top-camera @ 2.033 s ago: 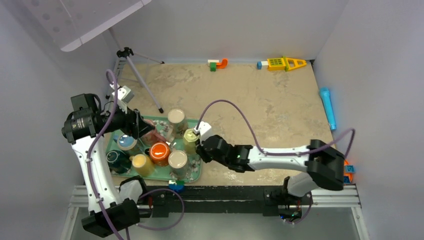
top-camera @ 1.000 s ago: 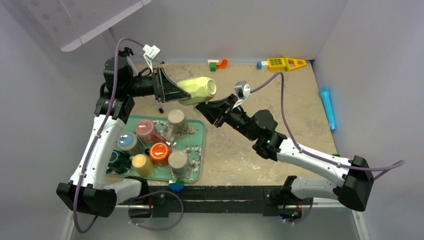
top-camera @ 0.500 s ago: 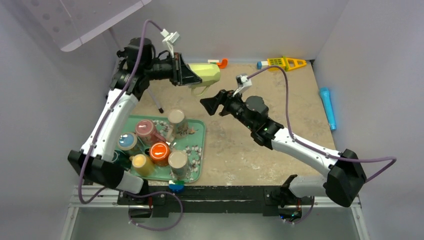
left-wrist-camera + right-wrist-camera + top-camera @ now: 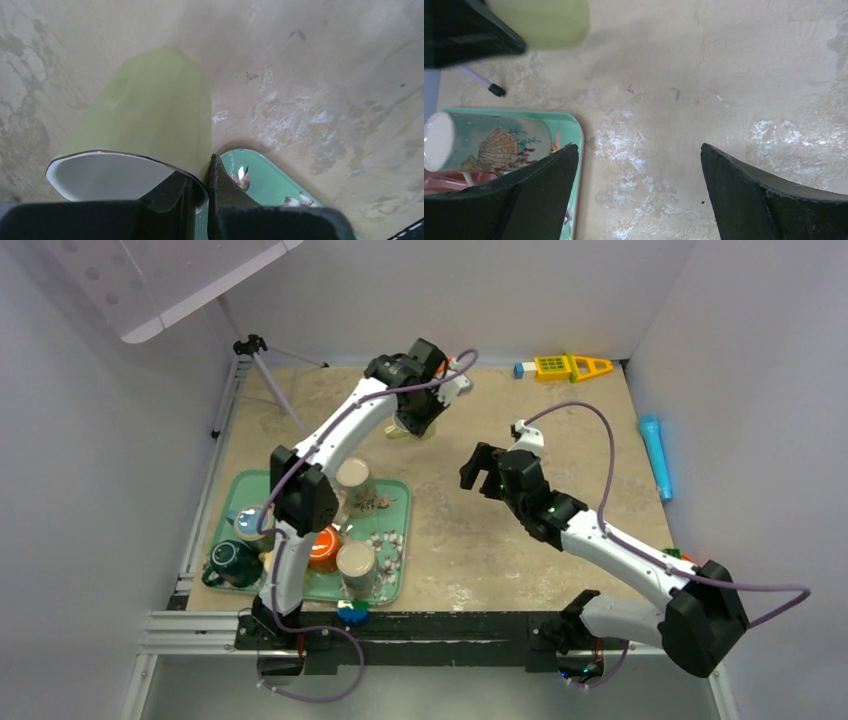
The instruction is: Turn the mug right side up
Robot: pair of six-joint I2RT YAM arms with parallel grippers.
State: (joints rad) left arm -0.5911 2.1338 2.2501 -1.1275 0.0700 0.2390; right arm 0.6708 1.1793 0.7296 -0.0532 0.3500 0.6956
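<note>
The mug (image 4: 401, 427) is pale yellow-green with a white inside and hangs over the far middle of the table. My left gripper (image 4: 416, 414) is shut on its rim. In the left wrist view the mug (image 4: 150, 105) points its white mouth up at the camera and its base down at the table. One finger of the left gripper (image 4: 200, 176) is inside the rim and one outside. My right gripper (image 4: 481, 468) hovers open to the right of the mug and nearer me, with nothing between its fingers. From the right gripper (image 4: 639, 147), the mug (image 4: 544, 17) shows at the top left.
A green tray (image 4: 397, 502) at the near left holds several cups, among them a shell-patterned one (image 4: 489, 142). A tripod (image 4: 262, 368) stands at the back left. Toys (image 4: 563, 367) lie along the back wall, and a blue cylinder (image 4: 655, 455) at the right.
The left arm has swung right to the far middle with the mug, turning it from sideways to mouth up. The right gripper has opened wide and moved to the right and farther from me.
</note>
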